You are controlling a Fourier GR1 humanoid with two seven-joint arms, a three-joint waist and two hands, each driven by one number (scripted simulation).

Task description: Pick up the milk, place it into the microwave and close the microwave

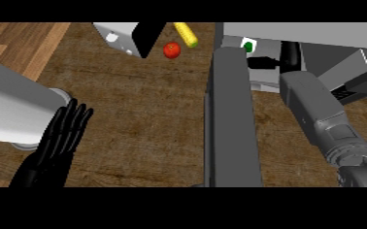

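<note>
**Desk:** What does the head view give you?

**Operator:** The microwave [301,31] fills the upper right of the frame. Its door [231,121] hangs open as a dark slab running down the middle. My right hand [290,56] is pushed in at the microwave's mouth, upper right. I see only black shapes there, so I cannot tell whether its fingers are apart or clamped on anything.

**Desk:** And the milk?

**Operator:** I take the small white shape with a green patch, the milk [242,42], to be it. It shows just past the door's top end, upper centre-right, beside my right hand. I cannot tell whether it stands inside or is touching the hand.

**Desk:** Left side?

**Operator:** My left hand [61,136] rests at the lower left, fingers straight and close together, holding nothing. A tomato [171,50] and a yellow item [186,34] lie top centre on the counter [136,92], well apart from both hands.

**Desk:** How will the milk handle?

**Operator:** I judge it light but sloshy, with smooth walls that give when squeezed. I'd hold it across the middle of its body and keep it upright.
</note>
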